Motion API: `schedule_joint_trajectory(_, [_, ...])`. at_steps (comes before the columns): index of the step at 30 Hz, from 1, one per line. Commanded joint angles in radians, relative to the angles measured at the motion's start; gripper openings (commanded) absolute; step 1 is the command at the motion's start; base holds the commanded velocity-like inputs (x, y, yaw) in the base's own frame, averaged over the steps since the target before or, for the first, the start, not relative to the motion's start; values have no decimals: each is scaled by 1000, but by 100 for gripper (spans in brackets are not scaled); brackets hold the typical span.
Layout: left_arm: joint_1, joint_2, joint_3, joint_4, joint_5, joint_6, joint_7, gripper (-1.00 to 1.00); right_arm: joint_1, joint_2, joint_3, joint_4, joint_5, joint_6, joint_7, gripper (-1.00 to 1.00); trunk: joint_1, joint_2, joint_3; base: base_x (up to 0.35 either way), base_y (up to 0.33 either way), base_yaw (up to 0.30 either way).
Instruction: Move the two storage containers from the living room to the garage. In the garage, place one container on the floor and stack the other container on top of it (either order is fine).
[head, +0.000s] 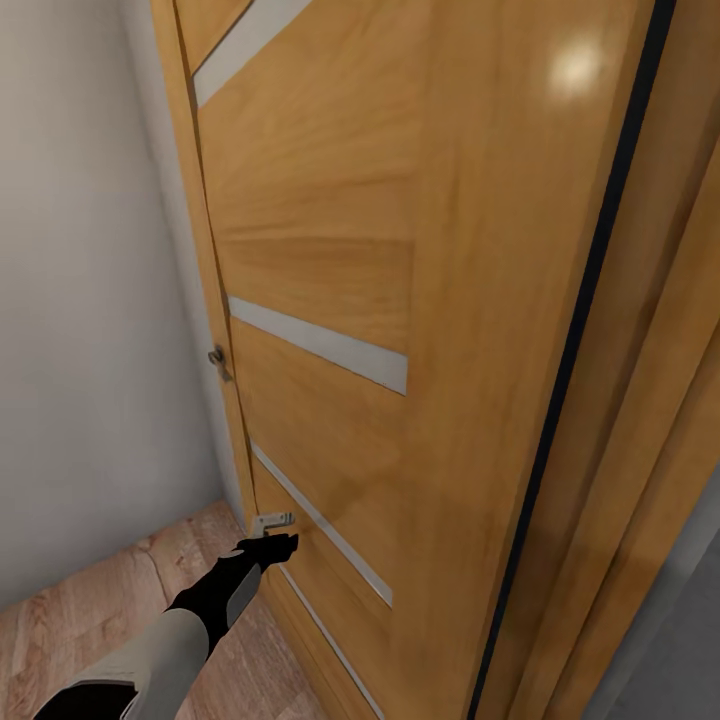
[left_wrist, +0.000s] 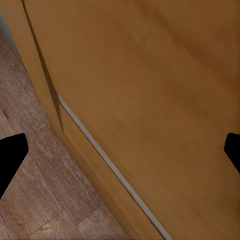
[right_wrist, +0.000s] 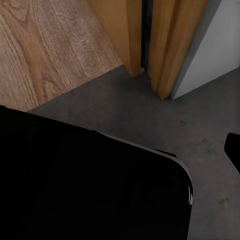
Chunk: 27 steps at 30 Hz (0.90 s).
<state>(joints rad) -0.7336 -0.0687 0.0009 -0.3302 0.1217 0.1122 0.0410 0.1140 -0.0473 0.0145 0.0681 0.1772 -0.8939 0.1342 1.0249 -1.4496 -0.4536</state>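
Observation:
The two storage containers are out of view. A light wooden door (head: 400, 250) with pale glass strips stands close in front of me, ajar. My left arm reaches low toward the door's bottom part, and the left gripper (head: 272, 548) is almost against the wood. In the left wrist view its black fingertips (left_wrist: 12, 155) sit far apart at the picture's edges, open and empty, with the door panel (left_wrist: 150, 90) just ahead. One fingertip (right_wrist: 233, 150) of the right gripper shows at the edge, over dark grey concrete floor (right_wrist: 150, 110).
A metal handle (head: 217, 357) sits on the door's left edge beside a white wall (head: 90, 300). Light wood plank floor (head: 120, 580) lies below. The door frame (head: 640, 450) rises at right. My black body (right_wrist: 90, 185) covers part of the threshold where planks (right_wrist: 45, 45) meet concrete.

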Motion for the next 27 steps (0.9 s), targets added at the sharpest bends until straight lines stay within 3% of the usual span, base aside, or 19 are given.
schedule_joint_trajectory(1, [-33, -56, -1, -10, 19, 6, -4, 100, 0, 0, 1, 1, -1, -4, 2, 100, 0, 0, -1, 0, 0, 0])
schedule_joint_trajectory(18, [-33, -56, -1, -10, 19, 6, -4, 100, 0, 0, 1, 1, -1, -3, 2, 100, 0, 0, -1, 0, 0, 9])
schedule_joint_trajectory(27, [-33, -55, -1, -10, 19, 6, -4, 100, 0, 0, 1, 1, -1, -3, 2, 100, 0, 0, -1, 0, 0, 247])
